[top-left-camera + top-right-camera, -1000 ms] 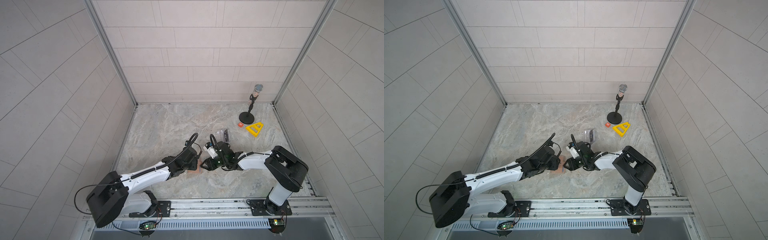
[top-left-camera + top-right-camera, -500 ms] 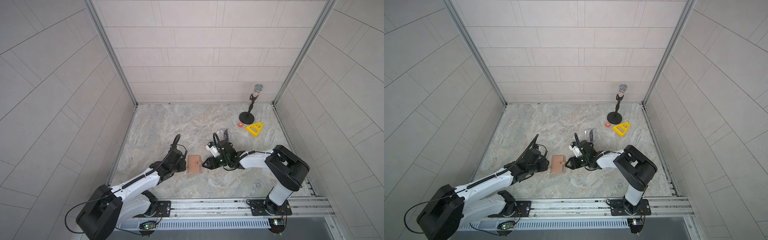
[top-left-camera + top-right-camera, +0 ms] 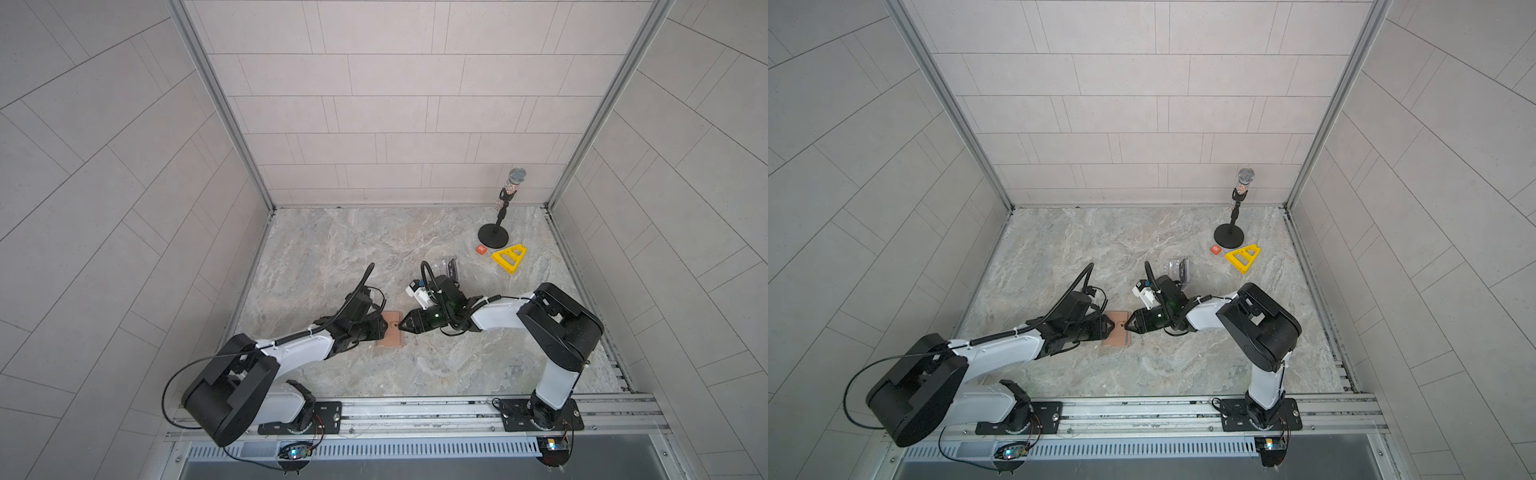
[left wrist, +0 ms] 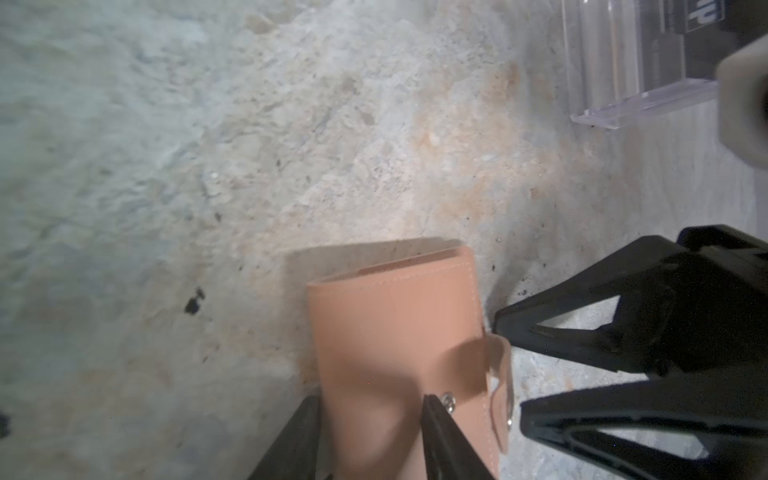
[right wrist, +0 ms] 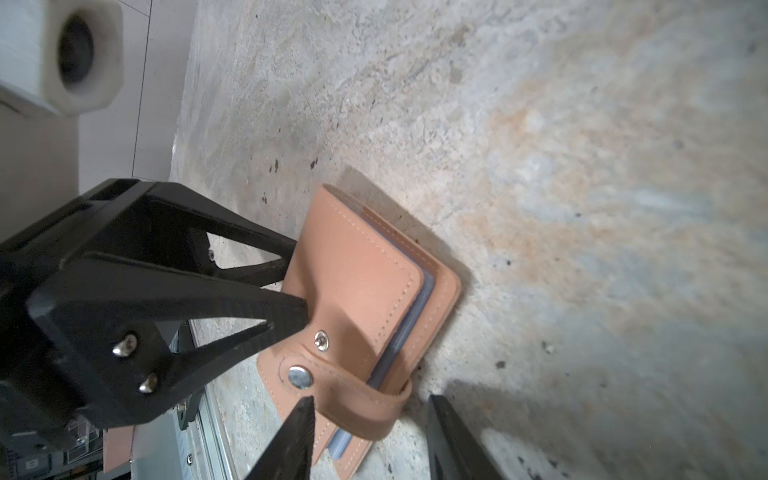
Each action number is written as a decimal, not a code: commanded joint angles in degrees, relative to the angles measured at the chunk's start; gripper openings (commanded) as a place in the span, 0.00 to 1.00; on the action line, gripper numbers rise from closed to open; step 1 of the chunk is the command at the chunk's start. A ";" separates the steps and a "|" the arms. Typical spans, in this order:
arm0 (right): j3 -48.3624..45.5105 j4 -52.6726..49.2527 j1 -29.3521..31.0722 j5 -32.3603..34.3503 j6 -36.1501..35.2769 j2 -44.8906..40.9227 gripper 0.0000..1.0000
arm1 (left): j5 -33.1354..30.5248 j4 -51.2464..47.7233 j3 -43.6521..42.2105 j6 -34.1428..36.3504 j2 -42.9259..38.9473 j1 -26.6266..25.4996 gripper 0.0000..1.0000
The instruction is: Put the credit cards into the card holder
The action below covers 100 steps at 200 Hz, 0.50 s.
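While working outward from the front rail, found the tan-pink leather folding card holder [image 5: 365,282] flat on the grey marble-patterned table [image 3: 374,249], folded over, between both arms. Saw the black left claw [image 5: 299,278] released, prongs parted, with one tip against the folded spine edge and the other on the top cover beside the small metal stud [image 5: 321,340]; judged this a pinning hold, not a clamp. Saw the black right claw [image 5: 370,399] released too, prongs spread either side of the leather snap tab [image 5: 357,401], contact unclear. Noted the tab unfastened, with its round silver cap [image 5: 300,377] off the stud and the strap looping loose round the open edge. Glimpsed grey-blue layers [image 5: 409,320] between the covers; could not tell cards from sleeves. Spotted no credit cards loose on the table. Judged the step in hand as opening the holder; reckoned on needing next to close on the tab or lift the top cover while holding the spine down, without dragging the whole wallet. Farther back, behind the right wrist, made out a clear plastic box [image 3: 451,268] with dark contents, unreadable. Farthest, by the rear wall, picked out a small orange square tile [image 3: 481,249], a yellow triangular plastic frame [image 3: 509,258] and a black-based microphone stand [image 3: 493,237].
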 commanded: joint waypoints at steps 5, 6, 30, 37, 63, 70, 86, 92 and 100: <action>-0.44 -9.53 -0.08 4.11 -0.62 3.76 0.46 | 2.43 -0.42 -0.13 0.61 3.14 0.30 0.43; -0.38 -9.58 -0.08 4.17 -0.65 3.81 0.46 | 2.47 -0.41 -0.13 0.60 3.21 0.33 0.43; 0.33 -10.41 -0.06 4.51 -0.86 4.69 0.45 | 2.51 -0.39 -0.29 0.51 3.45 0.31 0.37; 0.50 -10.54 -0.01 4.27 -0.86 4.96 0.45 | 2.51 -0.39 -0.38 0.50 3.40 0.27 0.36; 0.64 -10.67 0.01 4.46 -0.94 5.10 0.45 | 2.53 -0.40 -0.99 0.16 3.21 0.27 0.34; 0.64 -10.67 0.00 4.34 -0.95 5.17 0.45 | 2.68 -0.39 -1.15 0.00 3.10 0.21 0.34; 0.73 -10.67 0.01 4.18 -1.03 5.40 0.44 | 2.74 -0.26 -1.43 -0.27 3.09 0.21 0.34; 0.94 -10.80 0.13 3.92 -1.19 5.65 0.45 | 2.87 -0.01 -1.52 -0.35 3.17 0.11 0.34; 1.23 -11.10 0.09 3.56 -1.37 6.01 0.45 | 2.95 0.32 -1.62 -0.60 3.34 0.12 0.33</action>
